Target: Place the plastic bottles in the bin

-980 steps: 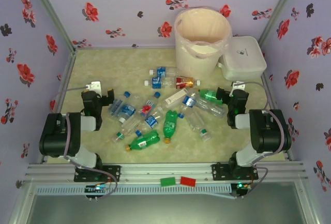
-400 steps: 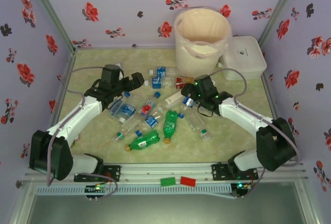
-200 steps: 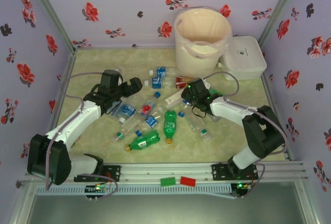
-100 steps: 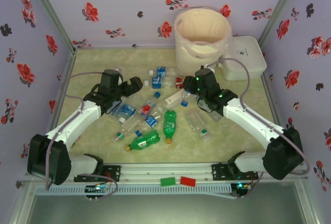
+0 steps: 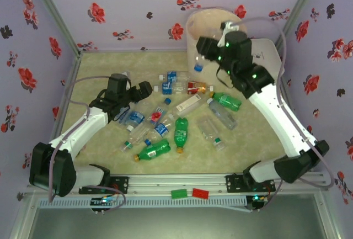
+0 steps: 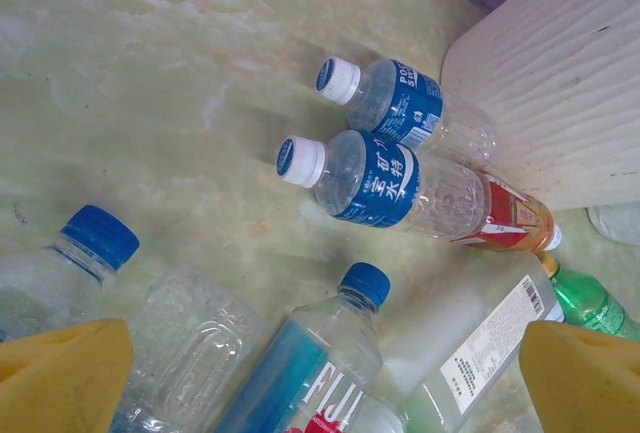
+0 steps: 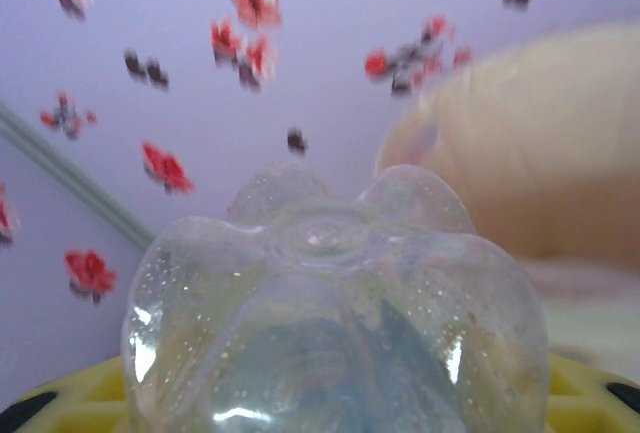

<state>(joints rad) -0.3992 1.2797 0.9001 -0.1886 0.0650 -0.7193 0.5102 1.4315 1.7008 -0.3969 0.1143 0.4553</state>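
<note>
The bench (image 5: 121,65) is pale green and carries everything. At its far side stands the bin (image 5: 191,29), a big round cream bucket with a thin pinkish bag over its rim. The right arm (image 5: 276,112) reaches across its top, so what is inside cannot be seen. Just to the right of the bin sits a flat white box (image 5: 271,52) with its lid on.

The right fingers (image 7: 590,398) are up high, close to the bin's rim. They are closed on a clear bottle (image 7: 335,323), which hangs with its blue cap (image 5: 198,68) pointing down. Whether it is over the opening cannot be told.

The other plastic bottles (image 5: 165,120) lie on their sides in a loose pile in the middle of the bench. Most are clear with blue labels. Three green bottles (image 5: 181,131) lie among them.

The left fingers (image 6: 60,373) are spread wide and hold nothing. They hover low over the left part of the pile.

Two white-capped bottles (image 6: 370,178) with blue labels lie side by side near the foot of the bin.
</note>
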